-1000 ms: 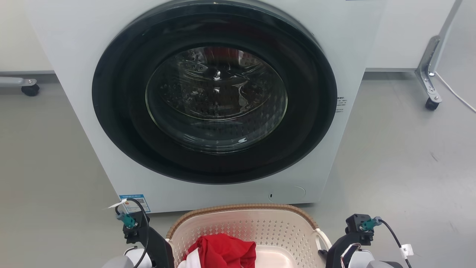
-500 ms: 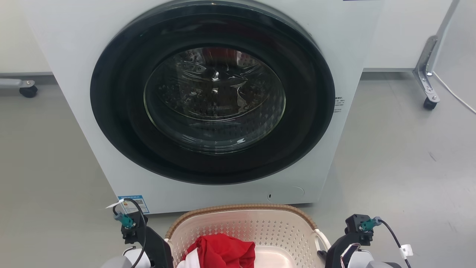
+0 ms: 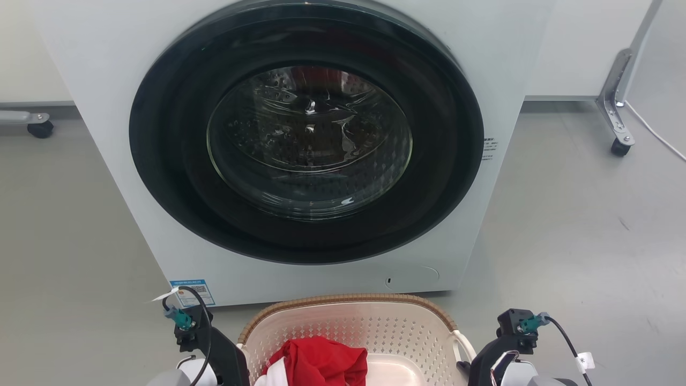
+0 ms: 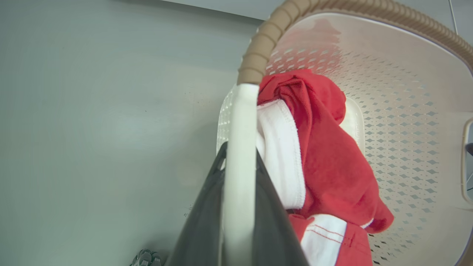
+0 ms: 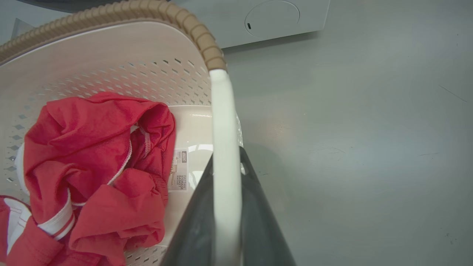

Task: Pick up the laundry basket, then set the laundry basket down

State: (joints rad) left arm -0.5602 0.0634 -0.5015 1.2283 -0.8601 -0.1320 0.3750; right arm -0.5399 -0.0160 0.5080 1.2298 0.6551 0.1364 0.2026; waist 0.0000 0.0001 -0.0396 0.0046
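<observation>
Grabbing looks done: left gripper and right gripper each pinch a white side handle of the cream-white holey plastic laundry basket with brown woven-look rim, right between them. Moving it comes next, I think.

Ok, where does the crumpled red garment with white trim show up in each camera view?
Head view: crumpled red garment with white trim, bottom centre, inside the cream perforated plastic laundry basket.
Left wrist view: garment centre right, just right of the white handle.
Right wrist view: garment lower left.
Shared landmark: the basket's brown woven-look rim.
</observation>
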